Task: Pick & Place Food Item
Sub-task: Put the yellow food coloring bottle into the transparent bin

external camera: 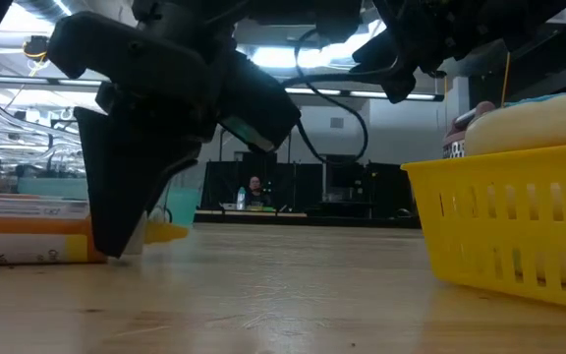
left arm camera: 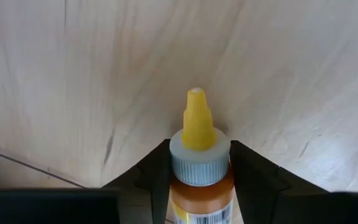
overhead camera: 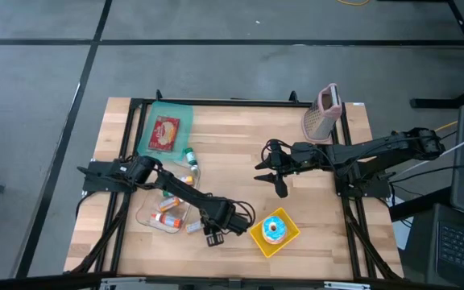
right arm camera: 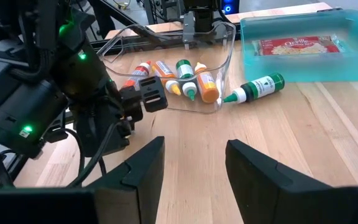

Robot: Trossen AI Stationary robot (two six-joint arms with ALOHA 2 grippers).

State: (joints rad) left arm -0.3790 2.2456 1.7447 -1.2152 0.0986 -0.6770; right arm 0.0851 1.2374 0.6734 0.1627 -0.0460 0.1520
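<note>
Left wrist view shows us the small orange squeeze bottle (left arm camera: 199, 186) with its ribbed grey cap and pointed yellow tip. It lies on the pale wooden table (left arm camera: 73, 74), and our left gripper (left arm camera: 199, 168) has one dark finger on each side of its neck. The fingers look like they touch the cap, but we cannot tell if they squeeze it yet.

From above, this gripper (overhead camera: 214, 234) points down near the front of the table, just beside the square yellow plastic basket (overhead camera: 290, 239) that holds a round doughnut with blue icing (overhead camera: 274, 229).

Our right gripper (overhead camera: 280, 188) waits in the air, well apart, with its fingers open and nothing between them.

A clear curved plastic tub (right arm camera: 219, 62) holds more little bottles.
</note>
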